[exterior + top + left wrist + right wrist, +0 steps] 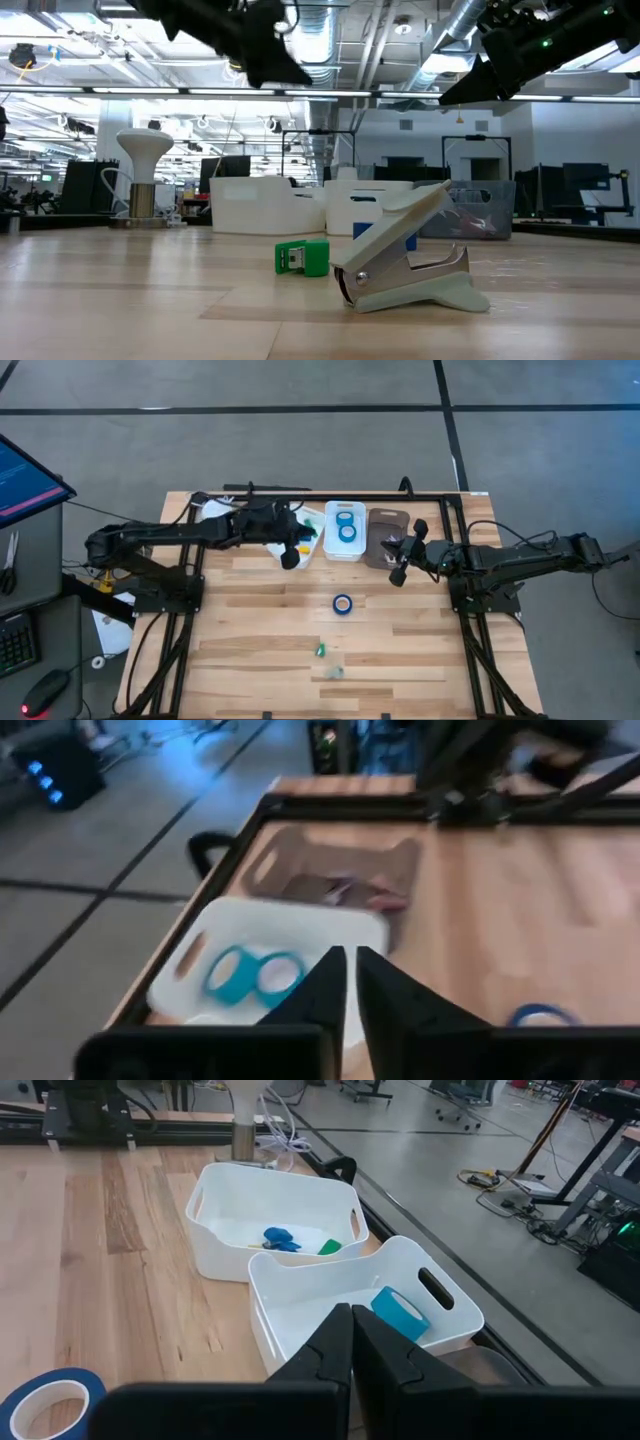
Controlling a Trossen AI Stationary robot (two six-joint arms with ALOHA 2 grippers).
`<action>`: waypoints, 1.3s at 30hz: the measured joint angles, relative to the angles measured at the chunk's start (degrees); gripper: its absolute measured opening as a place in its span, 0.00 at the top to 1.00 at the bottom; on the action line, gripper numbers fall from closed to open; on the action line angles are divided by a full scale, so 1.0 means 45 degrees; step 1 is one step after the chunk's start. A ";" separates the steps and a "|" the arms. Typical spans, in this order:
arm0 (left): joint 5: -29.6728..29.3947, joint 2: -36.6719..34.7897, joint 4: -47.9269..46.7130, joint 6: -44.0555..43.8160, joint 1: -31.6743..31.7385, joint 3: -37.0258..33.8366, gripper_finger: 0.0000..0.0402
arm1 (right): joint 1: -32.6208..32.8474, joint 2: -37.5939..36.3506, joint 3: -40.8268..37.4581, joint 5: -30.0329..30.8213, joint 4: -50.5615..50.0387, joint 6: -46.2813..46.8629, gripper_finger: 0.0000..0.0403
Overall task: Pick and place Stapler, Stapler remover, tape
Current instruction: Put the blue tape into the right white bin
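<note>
Two blue tape rolls (345, 527) lie flat in the middle white bin (358, 550); they also show in the left wrist view (250, 975). A third tape roll (343, 603) lies flat on the table. Nearer the near edge sit a small green stapler (303, 257) and a pale staple remover (410, 265), which rests on one handle with the other raised. My left gripper (290, 556) hovers shut by the bins' near side, left of the middle bin. My right gripper (400, 571) hovers shut near the brownish bin.
A second white bin (240, 1210), left of the tape bin, holds small blue and green pieces (290, 1240). A brownish see-through bin (385, 532) stands right of the tape bin. A black frame rail (330, 495) runs along the far edge. Bare wood stretches around the loose tape roll.
</note>
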 joint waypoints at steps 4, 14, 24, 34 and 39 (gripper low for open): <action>-0.0003 -0.0342 0.0407 -0.0012 -0.0788 -0.0001 0.99 | 0.0026 0.0001 0.0000 -0.0005 0.0015 0.0047 1.00; -0.0156 -0.1539 0.0272 0.0144 -0.2173 -0.0502 0.99 | -0.0019 0.0002 0.0000 -0.0746 -0.0237 0.3106 1.00; -0.1472 -0.4075 0.0383 0.0274 -0.2375 -0.2216 0.99 | 0.0121 0.1143 0.0379 -0.1959 -0.0774 0.5567 0.87; -0.1590 -0.5518 0.0285 0.0229 -0.2375 -0.3727 0.99 | 0.0971 0.5749 0.2888 -0.2705 -0.1188 0.8324 0.69; -0.1588 -0.5638 0.0384 0.0235 -0.2341 -0.4036 0.99 | 0.1536 0.8085 0.4678 -0.2713 -0.3212 1.0109 0.70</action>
